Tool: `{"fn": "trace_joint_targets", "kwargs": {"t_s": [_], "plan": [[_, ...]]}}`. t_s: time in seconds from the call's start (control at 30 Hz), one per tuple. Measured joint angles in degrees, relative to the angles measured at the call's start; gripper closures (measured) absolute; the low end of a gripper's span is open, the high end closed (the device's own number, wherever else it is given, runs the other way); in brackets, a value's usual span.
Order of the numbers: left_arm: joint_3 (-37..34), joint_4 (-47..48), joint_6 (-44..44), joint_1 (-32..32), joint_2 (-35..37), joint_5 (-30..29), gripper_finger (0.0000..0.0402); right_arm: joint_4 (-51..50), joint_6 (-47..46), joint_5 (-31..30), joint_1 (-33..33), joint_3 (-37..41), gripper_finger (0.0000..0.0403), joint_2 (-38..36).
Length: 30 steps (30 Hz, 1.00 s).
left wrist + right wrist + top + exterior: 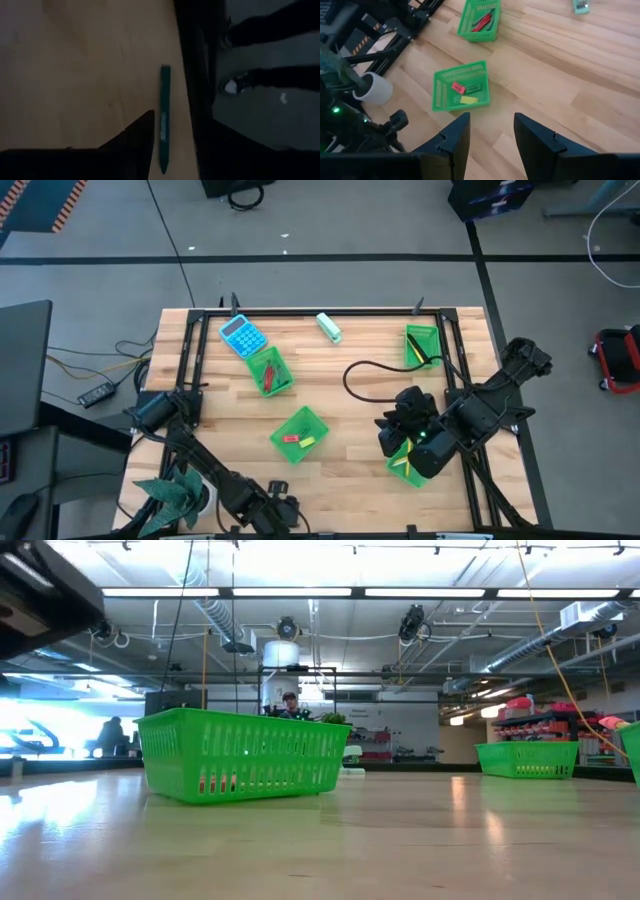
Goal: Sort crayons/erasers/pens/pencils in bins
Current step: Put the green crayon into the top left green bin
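Four green bins stand on the wooden table. One (268,370) holds red crayons, one (299,434) holds small erasers (465,93), one (422,345) at the far right holds dark and yellow sticks, and one (408,463) holds yellow sticks. My right gripper (491,131) is open and empty above that last bin (415,442). My left gripper (280,508) is at the table's near edge, open. Its fingers (139,142) stand on either side of a dark green stick (164,120) that lies flat on the table along the edge.
A blue calculator (241,335) and a teal-and-white block (328,327) lie at the far side. A black cable (365,380) loops across the table's right half. A white cup (372,87) stands by the near left. A person's shoes (234,86) show beyond the table's edge.
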<state>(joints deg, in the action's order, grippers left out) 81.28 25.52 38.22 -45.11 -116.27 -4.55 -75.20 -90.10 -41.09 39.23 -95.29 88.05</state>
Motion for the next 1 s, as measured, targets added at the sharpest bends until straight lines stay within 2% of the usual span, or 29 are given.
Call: {"fn": "trace_joint_targets", "kwargs": {"t_s": [0.2, 0.63, 1.0], "plan": [[-0.03, 0.1, -1.81, -0.6, -0.26, 2.15, 0.026, -0.04, -0.36, -0.04, 1.13, 0.0, 0.0245, 0.0], [-0.02, 3.77, -2.96, -0.62, -2.29, -1.45, 0.0266, -0.13, -0.14, -0.37, 1.17, 0.02, 0.0245, 0.0], [0.07, 4.47, -4.53, -0.46, -3.03, -2.17, 0.026, -1.84, -0.12, -0.89, 1.17, 0.04, 0.0245, 0.0]]}}
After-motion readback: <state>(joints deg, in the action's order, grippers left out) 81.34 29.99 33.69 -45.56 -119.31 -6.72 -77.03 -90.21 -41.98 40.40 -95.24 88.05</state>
